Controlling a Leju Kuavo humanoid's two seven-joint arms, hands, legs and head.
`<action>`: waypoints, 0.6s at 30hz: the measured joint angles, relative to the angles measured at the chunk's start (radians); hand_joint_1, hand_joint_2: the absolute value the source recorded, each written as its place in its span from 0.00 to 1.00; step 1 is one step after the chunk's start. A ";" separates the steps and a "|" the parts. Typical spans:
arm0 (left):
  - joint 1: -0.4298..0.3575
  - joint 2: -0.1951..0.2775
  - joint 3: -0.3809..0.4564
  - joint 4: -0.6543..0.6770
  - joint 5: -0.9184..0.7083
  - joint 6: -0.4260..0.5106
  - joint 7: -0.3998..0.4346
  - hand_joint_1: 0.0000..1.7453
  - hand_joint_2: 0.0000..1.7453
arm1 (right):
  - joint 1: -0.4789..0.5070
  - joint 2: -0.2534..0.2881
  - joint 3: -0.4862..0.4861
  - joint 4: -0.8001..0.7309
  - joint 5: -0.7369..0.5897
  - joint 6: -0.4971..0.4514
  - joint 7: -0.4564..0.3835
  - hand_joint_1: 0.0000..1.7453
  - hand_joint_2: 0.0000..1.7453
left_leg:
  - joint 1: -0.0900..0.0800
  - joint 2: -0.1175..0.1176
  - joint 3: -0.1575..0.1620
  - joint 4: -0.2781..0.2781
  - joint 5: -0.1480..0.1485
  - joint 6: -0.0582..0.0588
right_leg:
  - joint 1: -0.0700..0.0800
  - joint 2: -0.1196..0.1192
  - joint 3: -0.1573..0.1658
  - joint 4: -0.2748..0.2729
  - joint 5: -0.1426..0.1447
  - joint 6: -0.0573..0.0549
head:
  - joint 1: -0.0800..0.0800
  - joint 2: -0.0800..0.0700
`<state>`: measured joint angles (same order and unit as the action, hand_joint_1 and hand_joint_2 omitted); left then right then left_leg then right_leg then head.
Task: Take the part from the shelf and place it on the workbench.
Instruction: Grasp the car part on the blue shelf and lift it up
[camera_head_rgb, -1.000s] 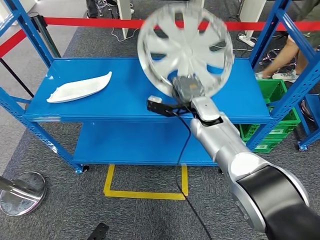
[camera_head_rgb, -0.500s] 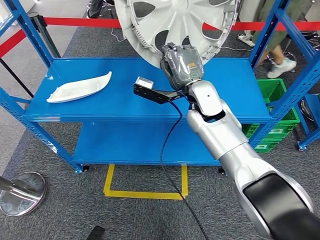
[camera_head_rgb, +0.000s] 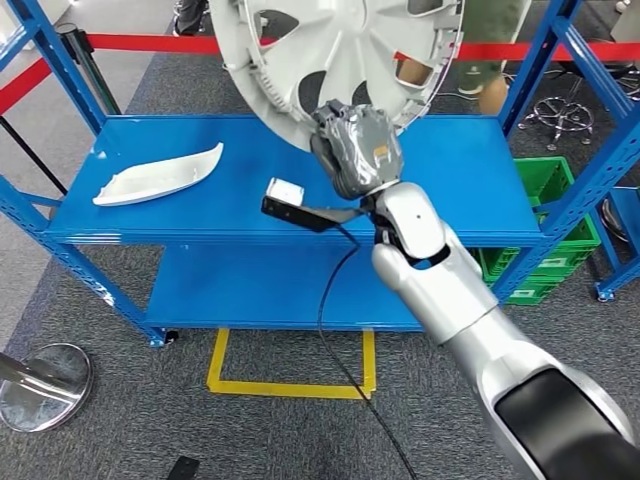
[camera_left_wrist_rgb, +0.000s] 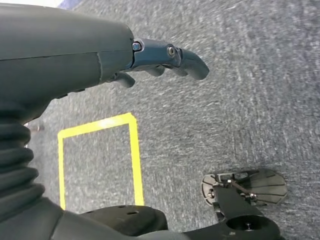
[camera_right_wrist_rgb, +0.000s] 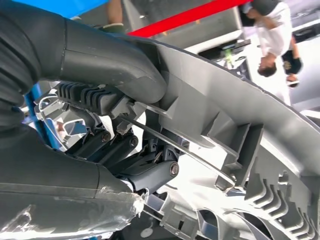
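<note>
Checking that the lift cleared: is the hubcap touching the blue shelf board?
Apart. In the head view the right hand holds the hubcap raised, its lower rim clear of the blue shelf board, with bare blue surface showing below it.

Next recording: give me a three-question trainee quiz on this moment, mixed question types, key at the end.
1. True or false: the right robot hand grips the silver wheel cover clear above the blue shelf.
2. Multiple choice: what lies on the shelf's top level at its left end? A) a white curved part B) a green crate C) a cable reel
3. Fill in: the left robot hand hangs over grey carpet, holding ____.

Key: 1 true. 2 A, the white curved part; the green crate sits low, to the right of the shelf. 3 nothing.
</note>
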<state>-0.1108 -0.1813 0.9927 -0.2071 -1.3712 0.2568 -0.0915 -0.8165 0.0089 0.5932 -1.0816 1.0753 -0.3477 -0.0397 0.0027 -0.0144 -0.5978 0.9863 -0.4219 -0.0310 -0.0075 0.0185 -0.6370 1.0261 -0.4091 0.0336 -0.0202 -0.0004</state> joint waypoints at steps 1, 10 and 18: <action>0.002 0.000 0.006 0.000 0.005 0.001 0.000 0.00 1.00 | 0.018 -0.004 0.005 -0.012 -0.004 -0.008 -0.001 1.00 1.00 | -0.001 0.000 0.000 0.001 -0.001 0.001 | -0.001 0.000 0.000 0.000 0.000 0.001 | 0.000 0.000; 0.008 -0.001 0.022 0.000 0.011 0.011 0.001 0.00 1.00 | 0.116 -0.043 0.018 -0.076 -0.028 -0.033 -0.009 1.00 1.00 | -0.002 0.005 0.004 -0.008 0.007 0.029 | -0.005 -0.001 -0.007 0.011 -0.015 0.023 | 0.001 0.000; 0.007 -0.003 0.026 0.000 0.010 0.014 0.001 0.00 1.00 | 0.131 -0.060 0.033 -0.081 -0.033 -0.035 -0.016 1.00 1.00 | 0.013 0.007 0.009 -0.005 0.006 0.025 | -0.013 -0.012 -0.056 0.152 -0.057 0.045 | 0.003 0.000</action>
<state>-0.1035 -0.1841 1.0191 -0.2073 -1.3615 0.2705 -0.0903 -0.6852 -0.0508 0.6261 -1.1625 1.0420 -0.3830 -0.0554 0.0154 -0.0071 -0.5883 0.9815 -0.4156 -0.0063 -0.0209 0.0065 -0.6926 1.1778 -0.4656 0.0790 -0.0174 -0.0004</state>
